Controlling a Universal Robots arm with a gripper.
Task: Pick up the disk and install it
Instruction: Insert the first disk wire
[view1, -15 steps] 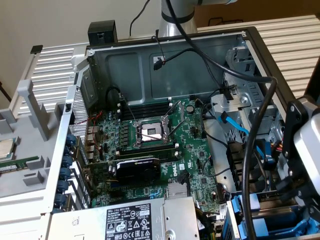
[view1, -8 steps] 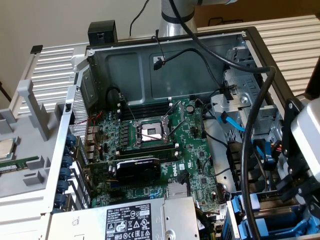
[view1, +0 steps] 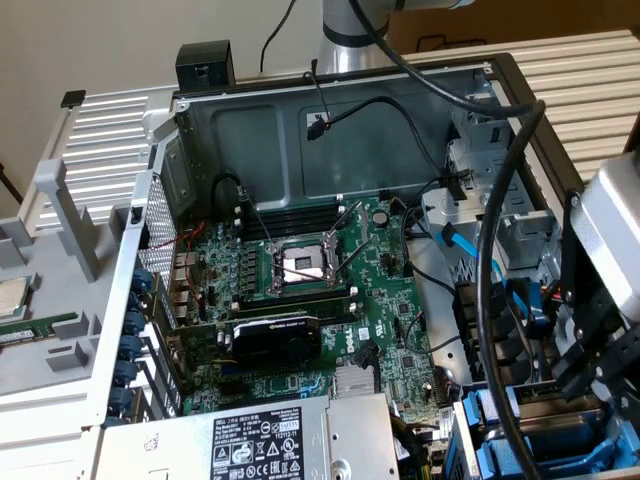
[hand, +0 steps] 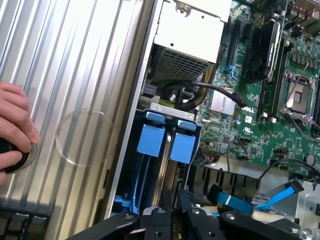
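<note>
The disk (hand: 182, 147) stands on edge in the drive bay at the case's corner, its bright blue carrier frame facing the wrist camera. My gripper (hand: 174, 206) sits right over its near edge, black fingers (hand: 162, 210) close together and shut on it; the contact itself is partly hidden. A second blue carrier (hand: 150, 140) stands beside it in the same bay. In the exterior view my gripper (view1: 575, 365) hangs at the right, low over the blue-framed bays (view1: 482, 420).
The open case holds the motherboard (view1: 300, 290), a graphics card (view1: 275, 340) and the power supply (view1: 250, 440). Black cables (hand: 200, 90) and a blue flat cable (hand: 265, 197) run next to the bay. A person's hand (hand: 12, 125) rests on the ribbed panel (hand: 75, 75).
</note>
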